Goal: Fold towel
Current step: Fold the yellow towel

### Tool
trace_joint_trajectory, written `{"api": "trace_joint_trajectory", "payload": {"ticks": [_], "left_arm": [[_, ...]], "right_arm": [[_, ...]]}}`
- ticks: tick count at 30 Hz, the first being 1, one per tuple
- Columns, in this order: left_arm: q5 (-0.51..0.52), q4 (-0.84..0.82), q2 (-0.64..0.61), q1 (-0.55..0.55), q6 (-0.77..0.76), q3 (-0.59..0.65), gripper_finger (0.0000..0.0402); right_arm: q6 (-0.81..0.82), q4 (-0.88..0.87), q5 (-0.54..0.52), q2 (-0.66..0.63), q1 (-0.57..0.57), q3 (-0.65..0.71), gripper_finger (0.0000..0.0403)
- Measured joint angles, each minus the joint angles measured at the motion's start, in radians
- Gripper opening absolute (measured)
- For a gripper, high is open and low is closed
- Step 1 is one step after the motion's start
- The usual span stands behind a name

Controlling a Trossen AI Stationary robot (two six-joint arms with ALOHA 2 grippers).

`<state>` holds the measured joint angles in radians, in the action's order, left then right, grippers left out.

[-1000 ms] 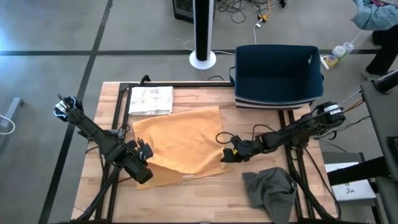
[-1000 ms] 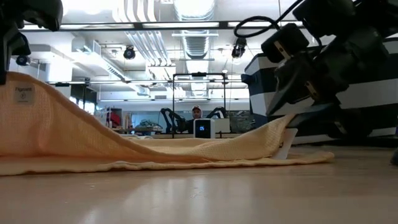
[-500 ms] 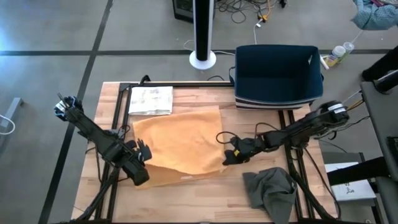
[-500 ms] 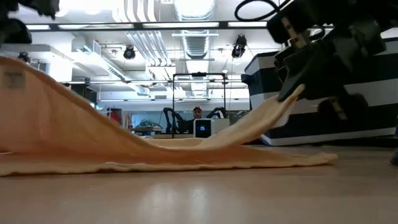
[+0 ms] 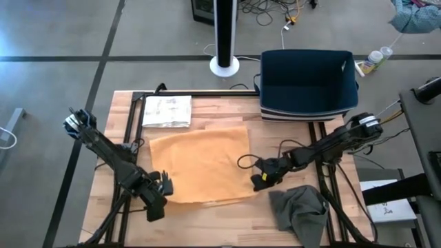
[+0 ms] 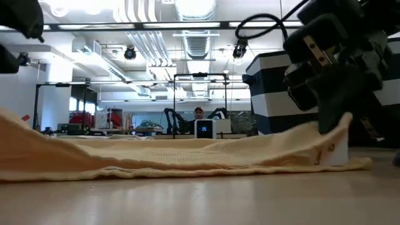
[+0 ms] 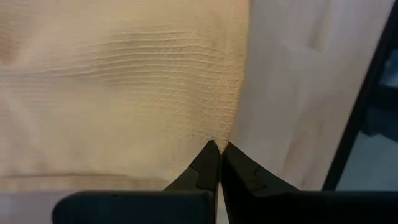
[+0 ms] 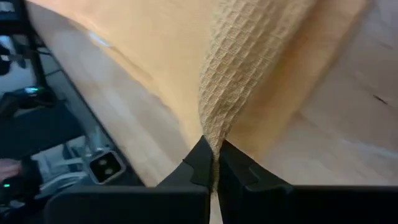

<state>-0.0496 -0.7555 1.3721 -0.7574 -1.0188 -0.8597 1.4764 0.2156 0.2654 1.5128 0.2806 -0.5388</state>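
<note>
- Towel [image 5: 200,164]: spread near the middle of the worktop [image 5: 207,114], between the two arms; its near corners are both pinched and raised slightly, so the step in hand appears to be the first fold.
- To do this step well, both corners should travel together toward the near edge and be lowered there, keeping the held edge taut so no wrinkle is trapped; the corners should land squarely on the lower layer's near corners before release.
- Appearance: a tan waffle-weave cloth, roughly rectangular, lying mostly flat with a shallow sag between the held corners in the low view; a doubled strip shows along the near edge.
- Left gripper [image 5: 160,187]: at the near left corner, pressed together on the towel's edge, which shows pinched at its tips in the left wrist view.
- Right gripper [image 5: 262,180]: at the near right corner, pinching a gathered ridge of the weave.
- Surroundings: a grey cloth [image 5: 298,210] lies just beside the right gripper, a printed sheet [image 5: 167,111] at the far left, a dark bin [image 5: 308,83] at the far right.
</note>
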Motion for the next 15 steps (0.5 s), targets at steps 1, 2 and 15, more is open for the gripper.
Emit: {"api": "trace_joint_trajectory", "payload": {"ticks": [1,2,15], "left_arm": [[-0.012,0.028,0.007,-0.002,0.006,0.011,0.0000],[-0.026,0.056,0.015,-0.003,0.010,0.022,0.0000],[-0.084,0.094,0.028,-0.001,0.016,0.057,0.0000]], "right_arm": [[-0.003,0.002,0.000,0.007,0.001,0.000,0.0003],[-0.004,-0.003,0.000,0.013,0.002,0.000,0.0003],[-0.038,0.003,0.038,-0.033,0.001,-0.025,0.0002]]}}
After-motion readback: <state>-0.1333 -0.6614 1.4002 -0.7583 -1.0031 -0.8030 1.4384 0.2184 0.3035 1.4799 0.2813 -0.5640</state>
